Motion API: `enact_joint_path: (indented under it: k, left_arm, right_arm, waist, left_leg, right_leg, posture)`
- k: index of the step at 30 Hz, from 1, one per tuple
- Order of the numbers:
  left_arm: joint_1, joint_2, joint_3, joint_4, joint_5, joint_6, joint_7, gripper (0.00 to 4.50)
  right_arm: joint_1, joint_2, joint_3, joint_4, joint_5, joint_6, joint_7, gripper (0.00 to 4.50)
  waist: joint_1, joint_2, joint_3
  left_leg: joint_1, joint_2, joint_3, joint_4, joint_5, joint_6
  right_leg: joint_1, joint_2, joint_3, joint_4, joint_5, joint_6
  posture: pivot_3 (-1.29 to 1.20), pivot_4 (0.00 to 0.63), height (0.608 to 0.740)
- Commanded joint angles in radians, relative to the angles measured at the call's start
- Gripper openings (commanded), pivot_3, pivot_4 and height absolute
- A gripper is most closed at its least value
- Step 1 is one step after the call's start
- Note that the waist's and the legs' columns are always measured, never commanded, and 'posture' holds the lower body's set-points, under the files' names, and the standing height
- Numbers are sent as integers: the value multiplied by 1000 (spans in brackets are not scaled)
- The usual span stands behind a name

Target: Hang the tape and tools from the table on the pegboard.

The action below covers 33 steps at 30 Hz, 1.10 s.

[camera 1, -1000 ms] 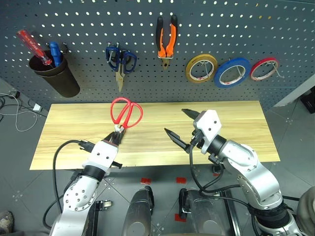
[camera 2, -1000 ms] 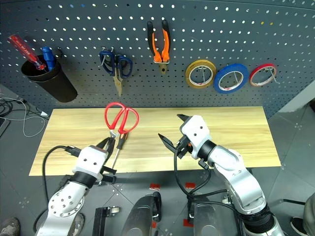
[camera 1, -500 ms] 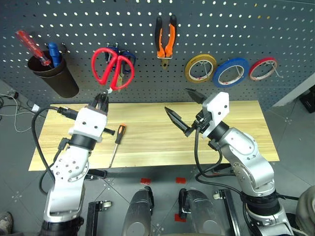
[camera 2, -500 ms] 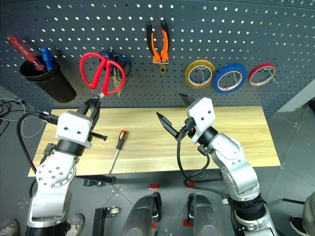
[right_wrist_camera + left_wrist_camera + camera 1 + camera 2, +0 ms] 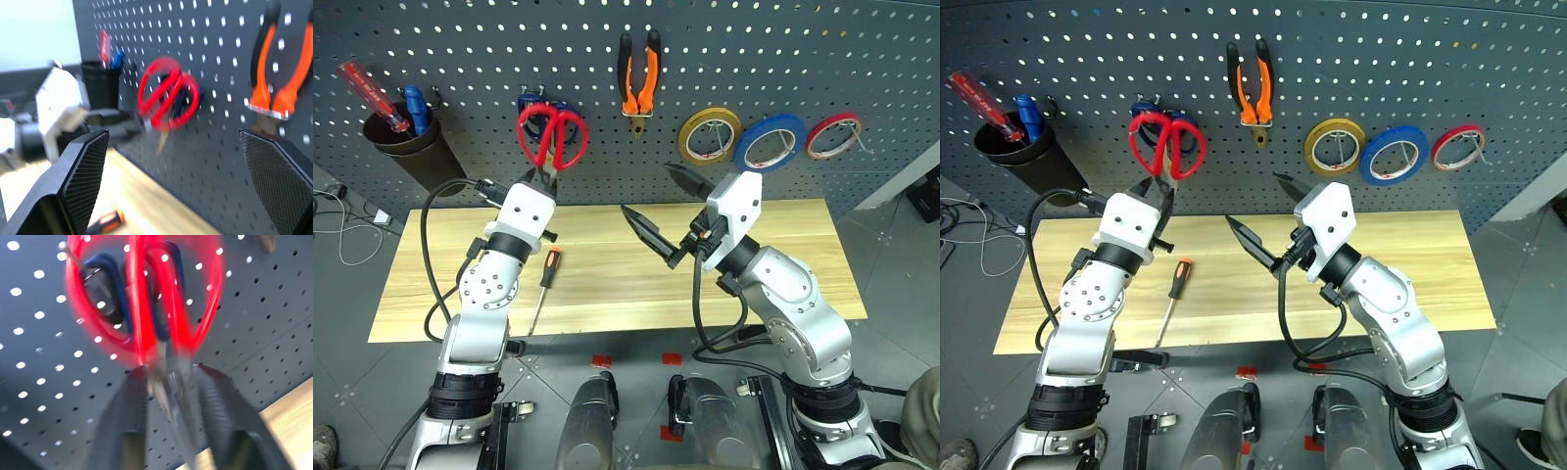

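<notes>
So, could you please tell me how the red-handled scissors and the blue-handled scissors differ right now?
The red-handled scissors have bright red loops and sit in front; the blue-handled scissors are dark blue and mostly hidden behind them. The red pair's blades lie between the left end effector's fingers, while no end effector reaches the blue pair. Both are at the same spot on the pegboard, handles up.

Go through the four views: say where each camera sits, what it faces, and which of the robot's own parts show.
Left and right eye views: on the head, looking forward and down at the table and pegboard; both arms show.
Left wrist view: on the left wrist, facing the pegboard; left end effector fingers flank the red-handled scissors.
Right wrist view: on the right wrist, facing the pegboard; open right end effector shows.
Shared: both wrist views show the red-handled scissors over the blue-handled scissors.
</notes>
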Motion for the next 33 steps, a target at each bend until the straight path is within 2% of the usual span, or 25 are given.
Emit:
enact_joint_path:
  k: [1, 4, 7, 10, 14, 18, 21, 26, 29, 33]
  left_arm:
    - [32, -9, -21, -3, -8, 30, -29, 2913]
    - [80, -13, -35, -30, -33, 70, -71, 3814]
    - [112, -10, -39, -67, -46, 127, -103, 3814]
    - [191, -18, 28, -87, -152, 327, -161, 3814]
    - [193, 40, 88, -54, -229, 542, -230, 4466]
    - [110, 91, 100, 60, -298, 697, -294, 4466]
    - [45, 104, 84, 149, -303, 705, -306, 4466]
    - [-103, 95, 11, 406, -283, 671, -340, 4466]
    - [-146, 95, -6, 494, -279, 653, -341, 4466]
    - [-178, 112, -53, 569, -251, 602, -364, 3649]
  right_arm:
    - [-9, 0, 32, -50, 16, 3, 17, 4500]
    - [9, -12, 56, -52, 8, 10, 22, 4500]
    - [16, -30, 81, -59, -2, 28, 28, 4500]
    - [20, -45, 131, -76, -10, 134, 8, 4500]
    - [8, -41, 136, -120, 22, 317, -30, 4500]
    - [-34, -40, 135, -169, 78, 486, -34, 4500]
    - [-67, -52, 144, -194, 113, 544, -13, 4500]
    - [-104, -71, 171, -198, 139, 593, 3, 4500]
    - [-112, -78, 175, -198, 149, 600, 9, 4500]
    - [-122, -98, 169, -193, 173, 604, 31, 4500]
  waist:
    - [-1, 0, 0]
    - [-3, 0, 0]
    - [-1, 0, 0]
    - [-3, 0, 0]
    - [-3, 0, 1]
    - [4, 1, 3]
    - [5, 1, 5]
    - [4, 1, 8]
    - [-2, 0, 9]
    - [-4, 0, 9]
  left_leg:
    - [0, 0, 0, 0, 0, 0]
    - [0, 0, 1, 0, 0, 0]
    - [0, 0, 0, 0, 0, 0]
    - [1, 0, 0, 1, 0, 0]
    - [3, 1, 0, 0, 0, 0]
    - [3, 1, -1, 0, 0, 0]
    - [3, 0, -1, 0, 0, 0]
    - [3, 0, -1, -1, 0, 0]
    - [3, 0, 0, -1, 0, 1]
    - [3, 0, 1, -2, 0, 1]
  right_leg:
    - [0, 0, 0, 0, 0, 0]
    - [0, 0, 0, 0, 0, 0]
    - [0, 0, 0, 0, 0, 0]
    - [1, 0, 0, 1, 0, 0]
    - [2, 0, 1, 1, 0, 0]
    - [2, 0, 0, 2, -1, 0]
    - [2, 0, 1, 1, 0, 0]
    - [2, 0, 1, 1, -1, -1]
    - [1, 0, 2, 0, -1, -1]
    - [0, 0, 2, 0, -2, -2]
  posture:
    - [-44, 282, 740]
    - [-36, 281, 740]
    - [-29, 285, 740]
    - [-23, 310, 740]
    - [-15, 343, 740]
    - [-17, 366, 740]
    - [-17, 389, 740]
    - [-26, 401, 740]
    - [-30, 400, 740]
    - [-31, 386, 740]
